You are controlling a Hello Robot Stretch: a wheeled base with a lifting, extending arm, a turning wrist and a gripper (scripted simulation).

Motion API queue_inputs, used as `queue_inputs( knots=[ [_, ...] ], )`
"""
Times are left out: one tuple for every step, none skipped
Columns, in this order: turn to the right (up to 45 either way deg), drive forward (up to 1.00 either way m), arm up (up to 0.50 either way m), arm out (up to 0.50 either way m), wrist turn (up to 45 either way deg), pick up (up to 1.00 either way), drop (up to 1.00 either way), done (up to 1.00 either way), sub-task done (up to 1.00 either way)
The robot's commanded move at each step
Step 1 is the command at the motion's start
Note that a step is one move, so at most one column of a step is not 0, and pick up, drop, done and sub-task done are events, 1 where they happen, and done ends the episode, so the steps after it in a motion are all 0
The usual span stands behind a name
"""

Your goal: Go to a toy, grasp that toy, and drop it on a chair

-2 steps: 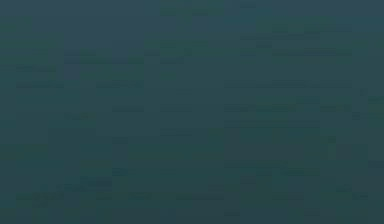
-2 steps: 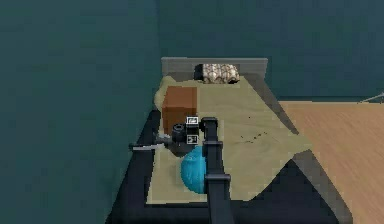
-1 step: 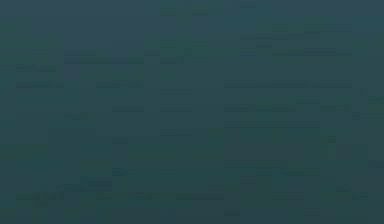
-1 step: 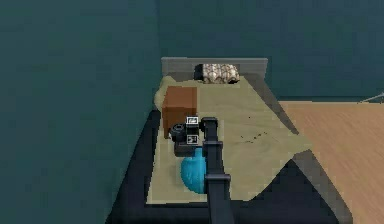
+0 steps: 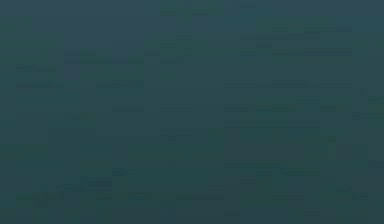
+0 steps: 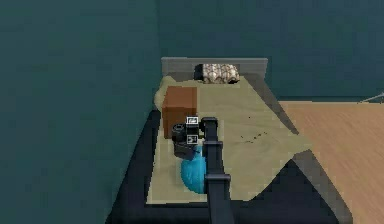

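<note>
Robot is at the bed [image 6: 252,150], arm out over it, pincer [image 6: 184,148] near a brown box [image 6: 180,103] and a blue blob [image 6: 190,175], likely the toy, lying on the bed beside the arm. Can't tell the pincer's state or whether it holds anything. Go-to looks done, grasp unconfirmed, carry and drop on a chair still to do

Dark bar [image 6: 214,182]; dark tool [image 6: 183,143]; white squares [image 6: 192,122]
</note>
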Motion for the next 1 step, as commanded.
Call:
queue_inputs(
  knots=[
    [0.0,0.00,-0.30,0.00,0.0,0.00,0.00,0.00,0.00]
  ],
)
